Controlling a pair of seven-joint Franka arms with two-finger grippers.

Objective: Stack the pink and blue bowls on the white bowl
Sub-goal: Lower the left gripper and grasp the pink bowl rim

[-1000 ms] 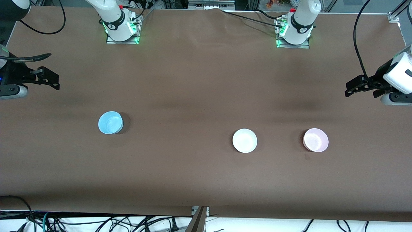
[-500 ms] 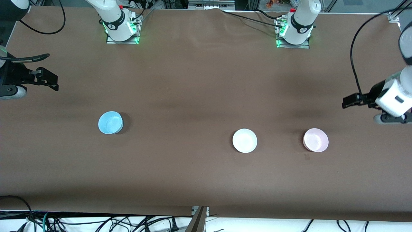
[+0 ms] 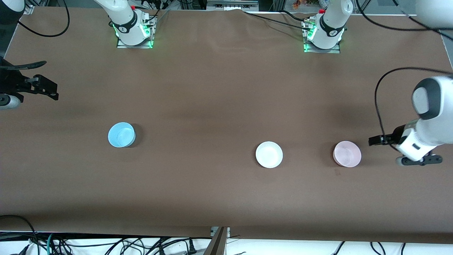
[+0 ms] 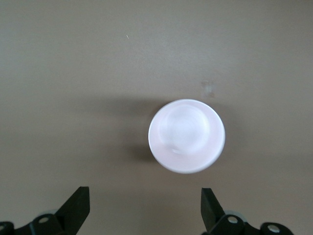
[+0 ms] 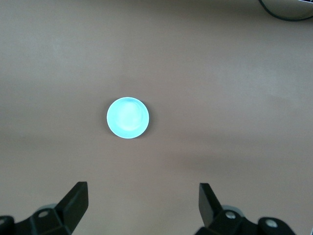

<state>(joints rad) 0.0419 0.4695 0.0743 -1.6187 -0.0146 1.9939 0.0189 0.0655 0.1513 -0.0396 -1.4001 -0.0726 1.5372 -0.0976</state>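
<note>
Left gripper (image 3: pixel 376 140): hovered over the table (image 3: pixel 219 88) just beside the pink bowl (image 3: pixel 347 153) at the left arm's end, fingers (image 4: pixel 76 208) spread wide, nothing between them, bowl apart from both. Right gripper (image 3: pixel 47 88): up over the right arm's end, released, blue bowl (image 3: pixel 121 134) well apart from it. White bowl (image 3: pixel 269 154): between the other two, near the pink one. All three upright, separate, unstacked. Small, round, plain, glossy, equal in size; pale pink, light sky-blue, white.
</note>
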